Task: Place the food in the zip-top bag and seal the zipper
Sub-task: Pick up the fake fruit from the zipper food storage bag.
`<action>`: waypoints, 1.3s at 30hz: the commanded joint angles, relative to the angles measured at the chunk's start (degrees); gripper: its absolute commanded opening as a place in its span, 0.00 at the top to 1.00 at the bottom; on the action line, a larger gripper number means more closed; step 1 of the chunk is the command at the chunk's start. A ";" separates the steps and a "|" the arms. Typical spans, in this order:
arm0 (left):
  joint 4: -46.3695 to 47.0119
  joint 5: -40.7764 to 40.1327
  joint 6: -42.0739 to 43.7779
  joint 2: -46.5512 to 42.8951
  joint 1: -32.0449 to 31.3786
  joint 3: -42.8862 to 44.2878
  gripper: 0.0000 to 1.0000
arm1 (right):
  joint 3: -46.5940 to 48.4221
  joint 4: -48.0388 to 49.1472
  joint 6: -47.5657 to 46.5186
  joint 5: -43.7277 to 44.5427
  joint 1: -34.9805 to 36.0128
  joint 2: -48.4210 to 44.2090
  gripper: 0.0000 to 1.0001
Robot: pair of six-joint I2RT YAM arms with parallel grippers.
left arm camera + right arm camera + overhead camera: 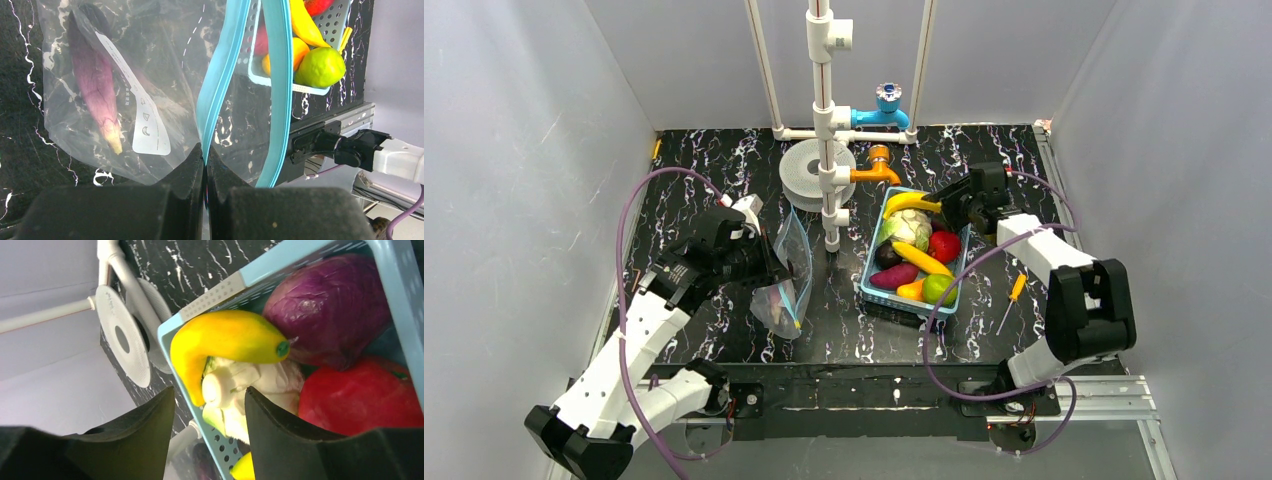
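**Desk**: black and marbled. Both arms are reaching in from its near edge.

**Left arm:** is folding up from the near-left corner and stretching toward the middle of the desk. Its end effector is clamping shut on the zip-top bag at the zipper, with the jaws pressed together on the film.

**Right arm:** is rising from the near-right corner, elbow high by the right edge, forearm angling back toward the far edge. Its end effector is hanging with jaws apart over the far end of the basket and is holding nothing. In the wrist view its fingers are flanking a banana and the cauliflower; whether they are touching is unclear.

**Bag:** is being held upright, left of centre, with its long axis running from far edge to near edge and its mouth gaping toward the basket. The blue zipper is lining both lips. Inside, one eggplant is lying lengthwise, pale tip toward the left end effector.

**Basket:** light blue, is sitting right of centre with its long axis running far to near. It is carrying:
- the banana and the cauliflower at the far end
- a red apple
- a second banana
- a sweet potato
- a green apple at the near end

**Screwdriver**: is lying between the basket and the right edge.
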 commanded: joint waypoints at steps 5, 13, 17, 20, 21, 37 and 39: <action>0.68 1.88 1.18 0.51 -0.12 2.01 1.00 | 0.73 5.49 8.84 7.01 2.50 4.36 0.35; 0.75 3.33 1.19 1.65 -0.18 1.90 1.00 | 1.31 2.75 14.79 14.34 5.36 6.16 0.28; 0.09 3.73 2.17 2.02 -0.13 2.64 1.00 | 3.63 -0.70 16.19 17.69 6.12 7.23 0.27; 0.08 4.08 2.76 1.92 -0.12 2.63 1.00 | 4.64 -0.89 16.61 19.89 6.78 7.75 0.27; 0.17 4.24 2.93 1.90 -0.12 2.51 1.00 | 5.26 -1.54 16.84 20.54 6.97 8.01 0.27; -0.65 6.87 6.79 2.95 -0.12 2.45 1.00 | 5.58 0.00 22.96 27.92 8.67 11.53 0.28; -1.08 6.78 7.13 2.87 -0.12 2.63 1.00 | 5.57 0.12 23.05 28.67 8.73 11.53 0.29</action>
